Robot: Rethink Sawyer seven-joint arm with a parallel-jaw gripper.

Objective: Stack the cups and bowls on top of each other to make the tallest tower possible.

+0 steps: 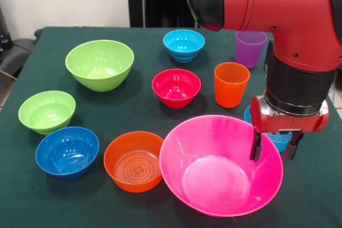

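1. at five o'clock on the bench [16, 185], the pincer [273, 153] straddles the huge pink bowl's [219, 169] right rim, fingers parted, gripping nothing.
2. orange cup [231, 84] and purple cup [249, 47] stand at one o'clock.
3. no readable writing.

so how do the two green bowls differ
The large lime green bowl is wider and deeper than the small lime green bowl. The large one stands farther back on the table; the small one sits nearer, beside the blue bowl. Both are upright, empty and glossy.
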